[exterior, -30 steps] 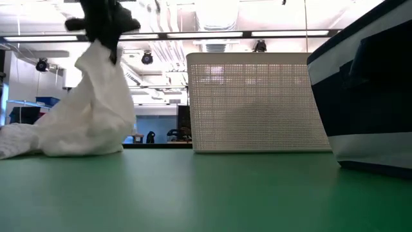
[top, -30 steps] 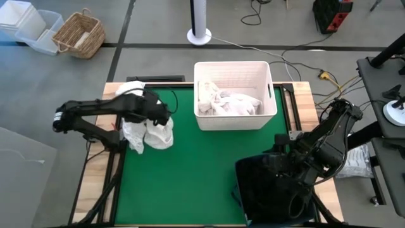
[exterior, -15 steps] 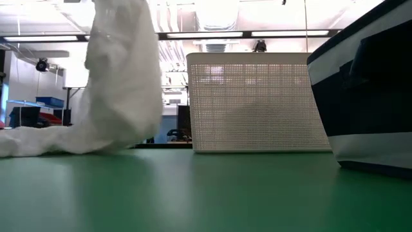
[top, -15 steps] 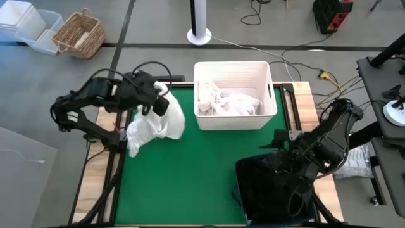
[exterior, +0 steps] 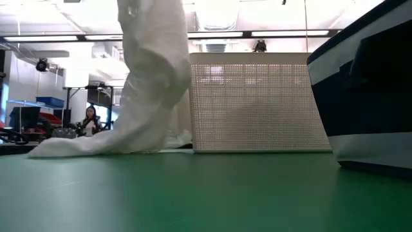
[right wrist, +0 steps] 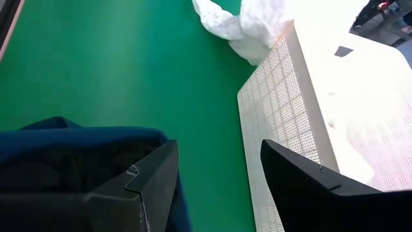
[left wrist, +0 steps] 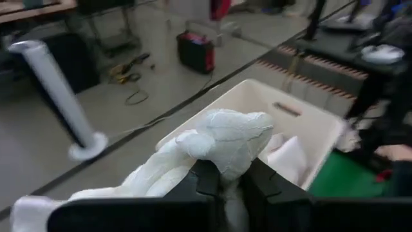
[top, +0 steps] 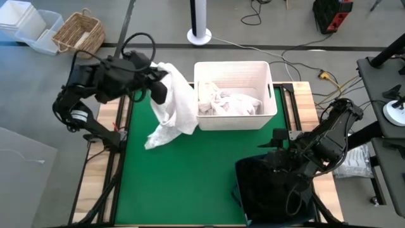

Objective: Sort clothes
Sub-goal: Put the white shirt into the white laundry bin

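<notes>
My left gripper point(top: 159, 87) is raised beside the left wall of the white bin point(top: 273, 95) and is shut on a white garment point(top: 174, 107). The garment shows as a tall drape in the low view point(exterior: 151, 77) and as a bunched wad in the left wrist view point(left wrist: 225, 138). More white clothes point(top: 229, 104) lie inside the white bin. My right gripper point(right wrist: 219, 174) stands open over the rim of the dark navy fabric bin point(top: 272, 190) at the near right, with nothing between its fingers. My left gripper pinches a bunched fold of the white garment point(left wrist: 226, 169) between its two fingers point(left wrist: 207, 182), and the wad bulges out past the fingertips. The fingers point toward the white bin, slanting slightly down. The garment hangs below them, and its lower end point(top: 154, 140) trails slack on the green mat.
The white bin's mesh wall point(exterior: 257, 103) stands at the far middle of the green mat point(top: 190, 183), and the navy bin's wall point(exterior: 367, 90) at the near right. Bare mat lies between the two bins. Beyond the table a person point(exterior: 87, 119) shows in the room.
My left gripper has risen high and gone toward the white bin and the far edge, tipping up from pointing down. The white garment has been drawn up from a heap into a long drape. Its lower end has slid along the mat toward the bin and stays on it.
</notes>
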Robot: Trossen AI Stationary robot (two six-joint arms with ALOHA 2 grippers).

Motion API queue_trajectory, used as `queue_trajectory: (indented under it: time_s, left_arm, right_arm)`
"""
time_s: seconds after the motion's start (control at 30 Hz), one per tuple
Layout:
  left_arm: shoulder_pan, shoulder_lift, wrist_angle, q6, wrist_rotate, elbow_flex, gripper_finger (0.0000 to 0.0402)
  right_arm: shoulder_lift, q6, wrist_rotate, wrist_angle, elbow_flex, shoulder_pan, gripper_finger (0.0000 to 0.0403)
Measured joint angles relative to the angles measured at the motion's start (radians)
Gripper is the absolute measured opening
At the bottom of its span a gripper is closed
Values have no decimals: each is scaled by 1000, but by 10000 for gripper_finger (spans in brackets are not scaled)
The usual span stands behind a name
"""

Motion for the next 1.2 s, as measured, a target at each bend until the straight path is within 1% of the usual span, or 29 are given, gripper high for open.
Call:
queue_trajectory:
  time_s: [0.03,0.2,0.33,0.43,0.57,0.73,0.83,0.93,1.1,1.2]
  left_arm:
    - [0,-5,26,10,15,-4,6]
    - [-11,-13,127,66,16,8,6]
    - [-16,-9,264,150,27,31,6]
    - [-17,-6,396,219,89,53,6]
    - [-17,-7,585,290,168,50,6]
    - [-17,-1,762,371,182,52,6]
    - [-17,3,900,427,182,52,6]
    - [-17,15,1071,501,183,52,6]
    - [-15,49,1353,595,259,52,6]
    - [-11,88,1527,669,286,53,6]
  right_arm:
    - [0,-1,0,1,0,0,215]
    - [-1,-2,1,18,0,0,216]
    - [-1,-1,6,22,0,0,215]
    - [-1,-1,6,26,0,0,215]
    - [-1,-1,7,49,0,0,215]
    - [-1,-1,7,67,0,0,212]
    - [-4,4,7,66,0,0,210]
    - [-14,43,7,66,0,0,210]
    - [-28,116,7,66,0,1,208]
    - [-41,161,-2,65,0,4,208]
